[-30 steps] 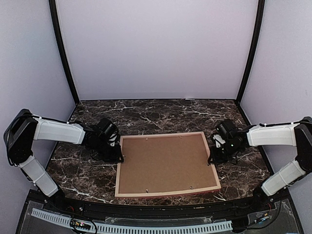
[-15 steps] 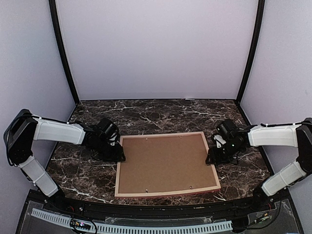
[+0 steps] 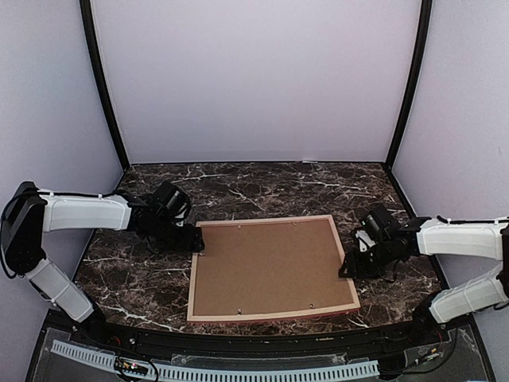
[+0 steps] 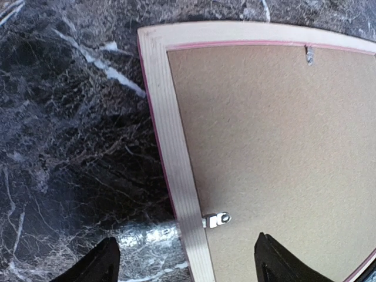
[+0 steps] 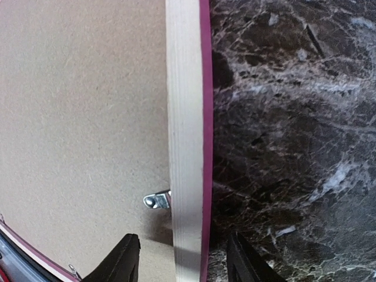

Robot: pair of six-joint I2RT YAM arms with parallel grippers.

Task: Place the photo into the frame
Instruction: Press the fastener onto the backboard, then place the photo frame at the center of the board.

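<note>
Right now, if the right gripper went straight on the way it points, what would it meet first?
Probably the frame: in the right wrist view the right gripper stands open astride its pale wooden rail, beside a metal tab on the backing board. Depth is unclear.

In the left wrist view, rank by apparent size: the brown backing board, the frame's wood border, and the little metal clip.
1. brown backing board, filling most of the right side
2. frame's wood border, a narrow strip
3. metal clip, by far the smallest

No legible text, labels or numbers anywhere in view
</note>
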